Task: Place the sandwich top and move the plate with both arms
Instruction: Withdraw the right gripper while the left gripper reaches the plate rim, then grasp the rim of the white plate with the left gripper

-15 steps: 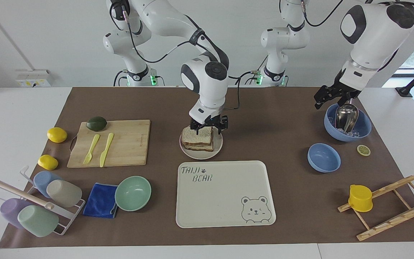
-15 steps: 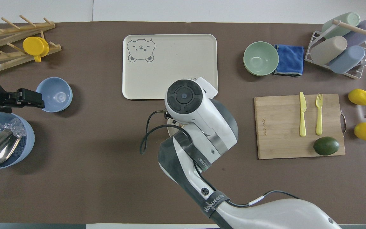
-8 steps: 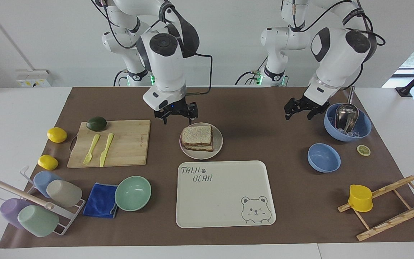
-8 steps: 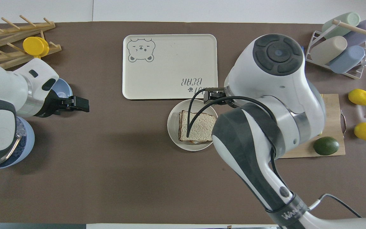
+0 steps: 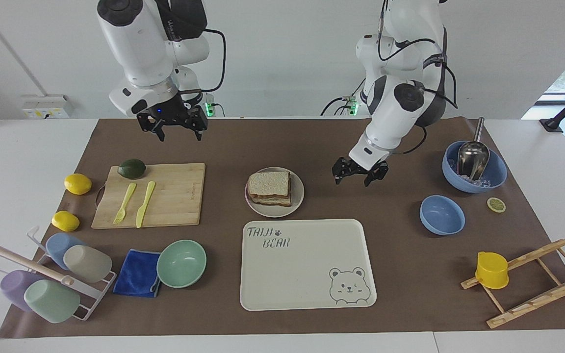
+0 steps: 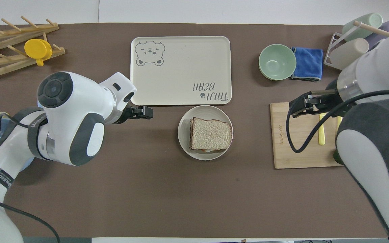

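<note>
**Sandwich topped on one plate, both grippers open and clear of it**

On the brown mat at mid-surface sits one small round plate (image 5: 297,201), carrying one sandwich top (image 5: 268,182) laid squarely on the stack beneath it; the plate's rim shows all around the bread. One cream tray (image 5: 307,264) lies just farther from the robots than the plate, its near edge close to the rim but apart from it.

Toward the right arm's end: one cutting board (image 5: 174,196) with one fork, one knife and one dark green fruit, two lemons (image 5: 77,184), one green bowl (image 5: 181,263), one blue cloth, and a rack with four cups. Toward the left arm's end: two blue bowls, one yellow cup, one wooden rack.

Left gripper (image 5: 359,172) hangs over bare mat beside the plate, fingers released, holding nothing. Right gripper (image 5: 178,125) hangs high near the board's edge farthest from the robots, fingers spread and empty. Bare mat lies open on both sides of the plate.
</note>
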Motion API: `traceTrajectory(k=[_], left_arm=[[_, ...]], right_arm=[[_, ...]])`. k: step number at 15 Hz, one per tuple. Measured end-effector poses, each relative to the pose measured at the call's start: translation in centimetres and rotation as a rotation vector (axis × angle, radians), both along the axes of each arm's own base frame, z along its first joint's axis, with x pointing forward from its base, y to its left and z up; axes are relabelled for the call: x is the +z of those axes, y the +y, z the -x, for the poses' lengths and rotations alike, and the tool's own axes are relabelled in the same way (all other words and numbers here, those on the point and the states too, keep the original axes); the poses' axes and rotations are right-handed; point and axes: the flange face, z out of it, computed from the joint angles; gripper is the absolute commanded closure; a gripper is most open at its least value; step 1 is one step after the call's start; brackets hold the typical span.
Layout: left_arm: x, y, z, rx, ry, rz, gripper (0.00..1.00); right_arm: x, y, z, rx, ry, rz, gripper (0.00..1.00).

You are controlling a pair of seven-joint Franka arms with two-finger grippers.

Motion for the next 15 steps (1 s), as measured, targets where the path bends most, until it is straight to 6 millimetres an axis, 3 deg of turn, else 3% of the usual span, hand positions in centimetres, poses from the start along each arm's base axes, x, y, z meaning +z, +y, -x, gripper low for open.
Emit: traceTrajectory(k=[3,5,10,15], left_arm=[[-4.4,-4.8,0.8,-0.015,-0.002,0.05,0.0],[-7.0,-6.7,1.5,-0.031,0.004,0.047,0.0],[-8.0,-6.7,1.4,0.003,0.029,0.07,0.01],[-8.2,-7.4,1.9,0.006,0.036,0.084,0.14]], right_arm=[[1.2,-5.6,0.6,0.013,0.02,-0.011,0.0],[1.6,-8.2,0.7,0.008,0.029,-0.016,0.0],[1.2,-9.3,0.8,-0.005,0.05,-0.016,0.0],[0.5,-10.2,0.7,-0.02,0.082,-0.017,0.0]])
